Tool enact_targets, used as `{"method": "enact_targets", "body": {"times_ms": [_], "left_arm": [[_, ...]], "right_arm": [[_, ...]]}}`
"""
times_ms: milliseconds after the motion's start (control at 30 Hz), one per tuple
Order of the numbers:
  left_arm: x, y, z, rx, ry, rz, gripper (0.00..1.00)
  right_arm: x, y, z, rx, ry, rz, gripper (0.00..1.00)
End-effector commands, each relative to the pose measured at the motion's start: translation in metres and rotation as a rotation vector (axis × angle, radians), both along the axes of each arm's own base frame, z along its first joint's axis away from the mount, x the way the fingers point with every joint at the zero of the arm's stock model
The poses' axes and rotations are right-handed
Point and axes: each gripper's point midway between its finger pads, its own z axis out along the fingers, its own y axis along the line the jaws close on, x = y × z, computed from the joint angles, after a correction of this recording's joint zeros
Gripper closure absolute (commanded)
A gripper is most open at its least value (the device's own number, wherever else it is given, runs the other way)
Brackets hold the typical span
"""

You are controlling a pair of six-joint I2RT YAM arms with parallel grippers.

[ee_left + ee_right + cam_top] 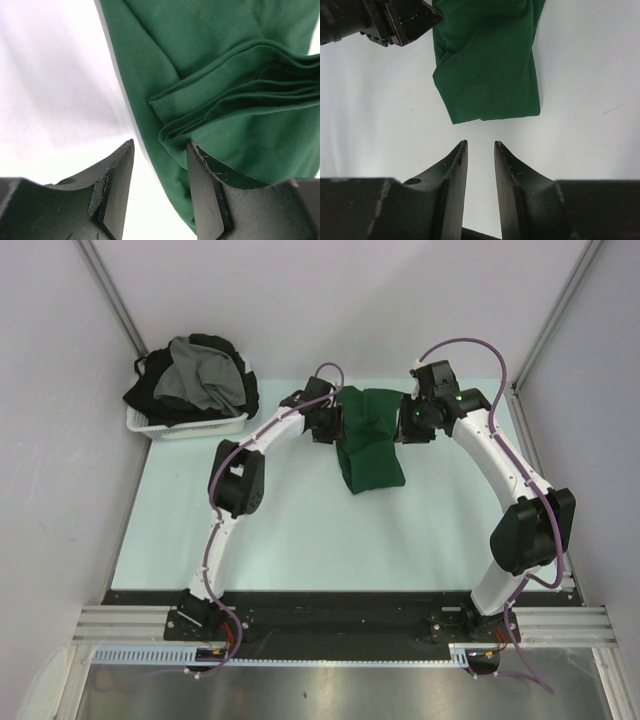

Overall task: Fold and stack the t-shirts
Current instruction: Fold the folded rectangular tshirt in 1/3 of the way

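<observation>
On the worktop (pixel 280 540) the dark green t-shirt (pixel 368 450) lies partly folded between both grippers. The left gripper (pixel 160 145), at its left edge, and the right gripper (pixel 481 144), at its right side, stand parted and empty. This fold looks unfinished. The next move likely means closing the left gripper on the green t-shirt's edge to go on folding it.

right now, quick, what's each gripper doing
left gripper: open, gripping nothing, the green shirt edge beside one finger
right gripper: slightly open, empty, not touching the shirt
</observation>
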Motion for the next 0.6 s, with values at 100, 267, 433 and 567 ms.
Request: {"method": "enact_targets", "body": {"times_ms": [100,267,433,567], "left_arm": [[0.012,-0.008,0.011,-0.053,-0.023,0.019,0.48],[0.012,-0.010,0.028,-0.070,-0.046,0.008,0.48],[0.009,-0.008,0.036,-0.065,-0.057,0.002,0.46],[0.008,-0.010,0.037,-0.072,-0.052,-0.005,0.46]], "right_arm": [[-0.002,0.001,0.014,0.008,-0.037,0.013,0.67],[0.000,0.003,0.012,0.021,-0.032,0.013,0.68],[0.003,0.009,0.011,0.038,-0.032,0.019,0.68],[0.002,0.012,0.013,0.041,-0.037,0.024,0.68]]}}
